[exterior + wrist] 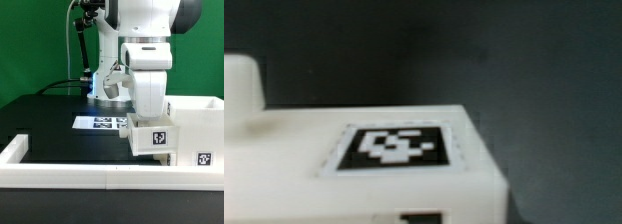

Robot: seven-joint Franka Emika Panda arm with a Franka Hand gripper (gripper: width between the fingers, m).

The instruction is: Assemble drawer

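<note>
White plastic drawer parts sit at the exterior view's right on the black tabletop: a boxy casing and, against its left side, a smaller tagged block directly under the robot's gripper. Whether the jaws are open or closed cannot be told. A long white border rail runs along the front edge. The flat marker board lies behind. A green wall backs the scene. The wrist view shows 1 blurred tag on white plastic.
</note>
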